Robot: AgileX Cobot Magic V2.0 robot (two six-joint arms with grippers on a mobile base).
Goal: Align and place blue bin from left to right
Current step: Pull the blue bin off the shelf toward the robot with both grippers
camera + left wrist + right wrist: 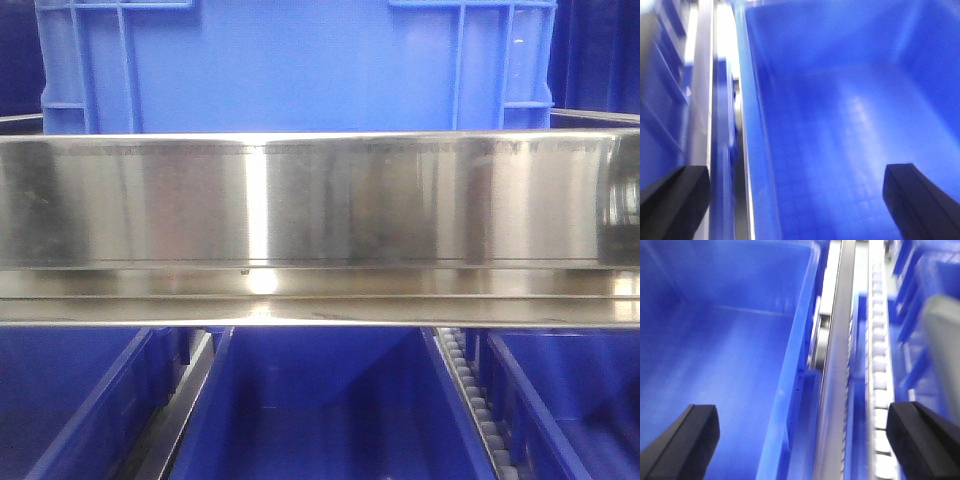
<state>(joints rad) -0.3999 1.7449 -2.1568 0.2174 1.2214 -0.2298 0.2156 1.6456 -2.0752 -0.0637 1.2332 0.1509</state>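
Note:
An empty blue bin point(320, 410) sits in the middle lane below the steel rail. In the left wrist view its inside point(850, 125) fills the middle and right of the frame. My left gripper point(797, 200) is open and straddles the bin's left wall point(747, 130): one black finger point(675, 195) is outside it and the other point(915, 195) is over the inside. In the right wrist view my right gripper point(802, 440) is open and straddles the bin's right wall point(795, 365). One finger point(685, 440) is over the bin's inside point(725, 355) and the other point(925, 440) is over the roller track. Neither gripper shows in the front view.
A wide steel rail point(320, 200) crosses the front view, with another blue bin point(300, 60) on the level above it. More blue bins flank the middle lane at left point(70, 400) and right point(570, 390). A white roller track point(880, 365) and a steel guide point(832, 365) run along the bin's right side.

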